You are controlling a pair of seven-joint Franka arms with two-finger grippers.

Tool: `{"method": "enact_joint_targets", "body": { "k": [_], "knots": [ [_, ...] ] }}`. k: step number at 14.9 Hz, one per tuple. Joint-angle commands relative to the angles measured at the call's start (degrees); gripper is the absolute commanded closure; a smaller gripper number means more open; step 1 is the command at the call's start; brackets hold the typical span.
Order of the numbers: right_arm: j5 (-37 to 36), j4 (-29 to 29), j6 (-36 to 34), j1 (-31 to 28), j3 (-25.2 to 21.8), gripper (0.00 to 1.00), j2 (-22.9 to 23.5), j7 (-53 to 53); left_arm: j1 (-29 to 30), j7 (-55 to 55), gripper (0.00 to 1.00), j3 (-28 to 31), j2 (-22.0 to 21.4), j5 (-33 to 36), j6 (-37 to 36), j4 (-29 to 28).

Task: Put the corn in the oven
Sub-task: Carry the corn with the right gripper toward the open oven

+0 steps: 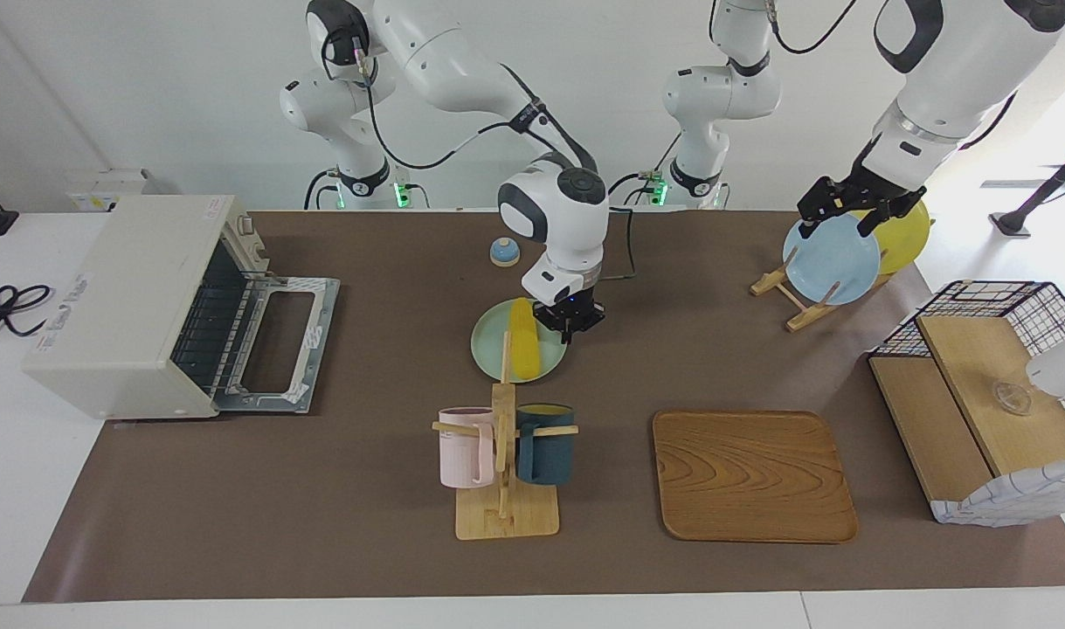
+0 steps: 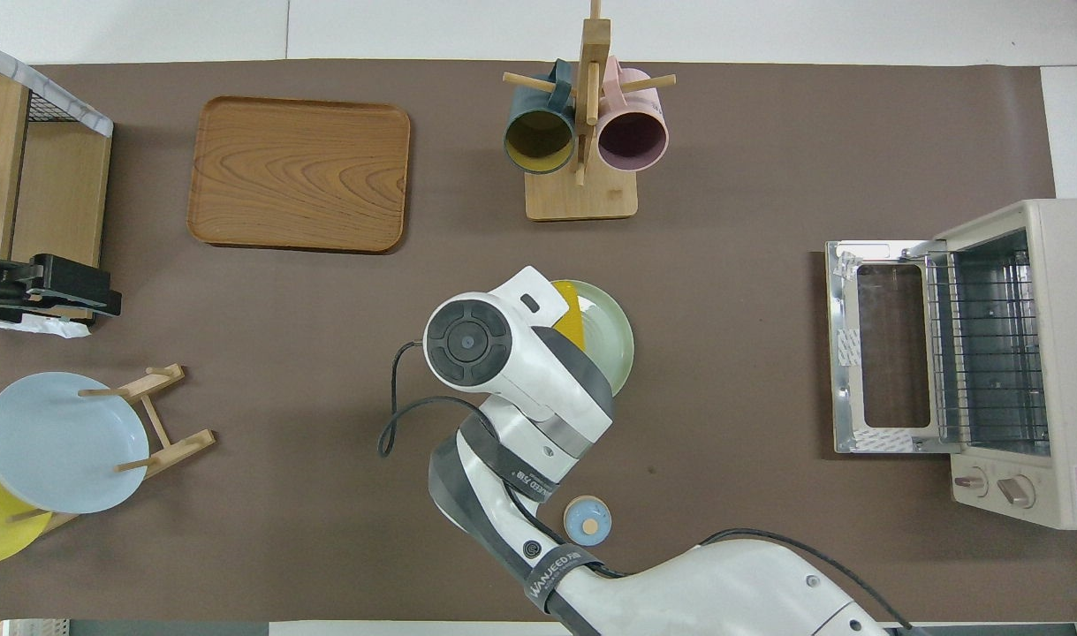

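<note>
Brown matting covers the table (image 1: 322, 489) you work at, and you can take the pale green plate (image 1: 490, 351) in its middle as your landmark. On this plate lies the corn (image 1: 524, 340), its length pointing away from the robots. Your right gripper (image 1: 570, 322) is low at the plate's edge, on the side toward the left arm's end of the table, just beside the corn. Its fingers are nearly shut, but I cannot tell if they touch the corn.

From the plate toward the right arm's end of the table you find the oven (image 1: 139, 306), well apart, its glass door (image 1: 279, 342) dropped flat and the wire rack (image 2: 984, 349) visible inside.

Your left gripper (image 1: 853, 207) waits high up by the wooden shelf, farther from the robots than the blue plate (image 1: 831, 259), well apart from the green plate; its fingers seem released.

Just farther from the robots than the green plate stands the mug tree (image 1: 504, 476) with a pink mug (image 1: 464, 445) and a dark blue mug (image 1: 546, 443).
</note>
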Motion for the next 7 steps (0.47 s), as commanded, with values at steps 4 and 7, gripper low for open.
{"method": "enact_joint_targets", "body": {
  "k": [4,7],
  "knots": [
    [-3.53,7.16,-17.50,-6.11,0.00,1.00,-2.77,-9.92,-0.13,1.98,0.00,-0.75,0.51,3.30,-0.21,2.13],
    [-7.03,6.89,-22.34,-7.42,-0.18,1.00,-4.45,-10.38,0.13,1.98,0.00,-0.84,0.52,3.12,-3.91,3.01]
  ]
}}
